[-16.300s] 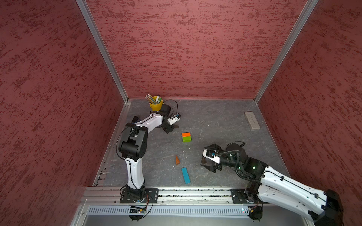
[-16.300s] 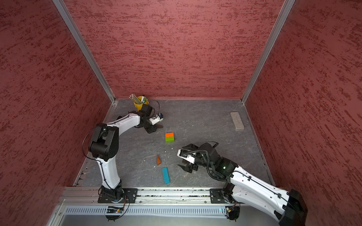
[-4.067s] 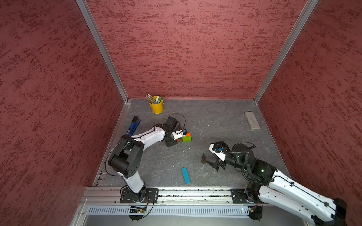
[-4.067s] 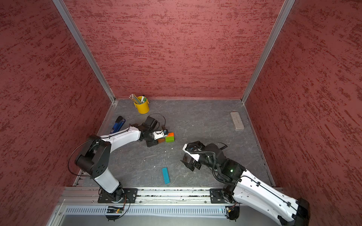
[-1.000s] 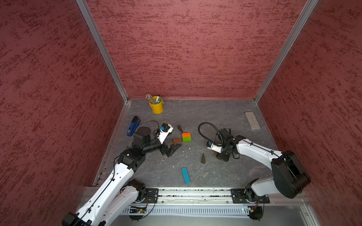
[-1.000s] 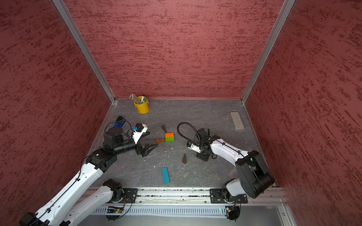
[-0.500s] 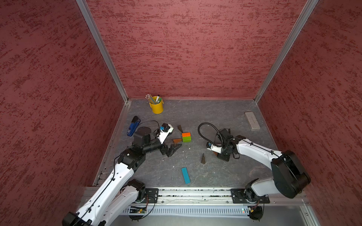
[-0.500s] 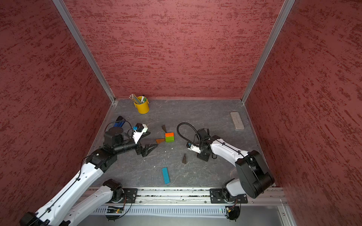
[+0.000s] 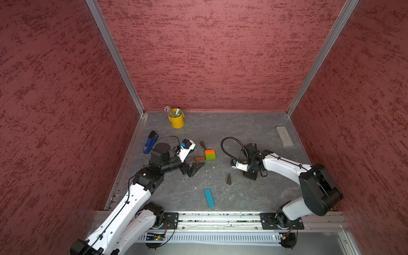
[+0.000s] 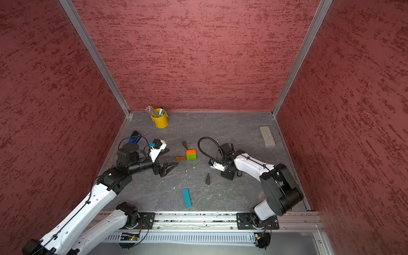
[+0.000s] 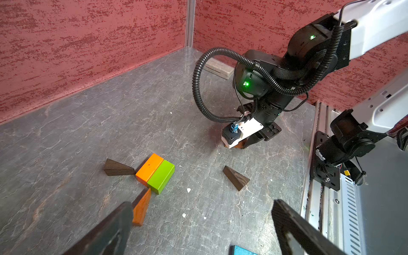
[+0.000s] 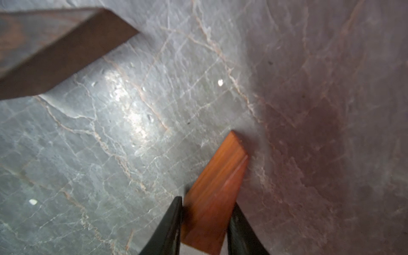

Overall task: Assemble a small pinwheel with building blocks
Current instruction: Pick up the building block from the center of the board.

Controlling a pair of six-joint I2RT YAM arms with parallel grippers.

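The grey worktop point(image 9: 242, 123) carries everything, boxed in by red walls point(image 9: 209, 55). Two arms reach in from the near rail. The left arm point(image 9: 132, 198) ends in the left tool point(image 10: 173, 156), spread as wide as it goes and holding nothing. It hovers just beside the centre pieces, probably parked clear so the other arm can work. The right arm point(image 9: 284, 167) bends down so that the right tool point(image 12: 206, 202) stands at the worktop, its jaws pressed against both flanks of the gripped wedge point(image 12: 223, 167), which lies on the surface. That side grip looks meant for lifting it over as a blade. One grey eraser point(image 9: 284, 136), one yellow cup point(image 9: 176, 121) of pencils and one blue stapler point(image 9: 150, 142) sit toward the edges, no part of the build. One blue bar point(image 9: 209, 197) lies alone near the rail, well apart from the centre and not yet set as stem. One orange block point(image 9: 209, 152) and one green block point(image 9: 210, 156) lie touching side by side as the hub of the pinwheel point(image 11: 154, 172). There are four wedges: the far dark wedge point(image 9: 202, 145) pointing at the orange block, the reddish wedge point(image 9: 199, 158) just beside the green block, the loose dark wedge point(image 9: 229, 179) between hub and right tool, and the gripped one.
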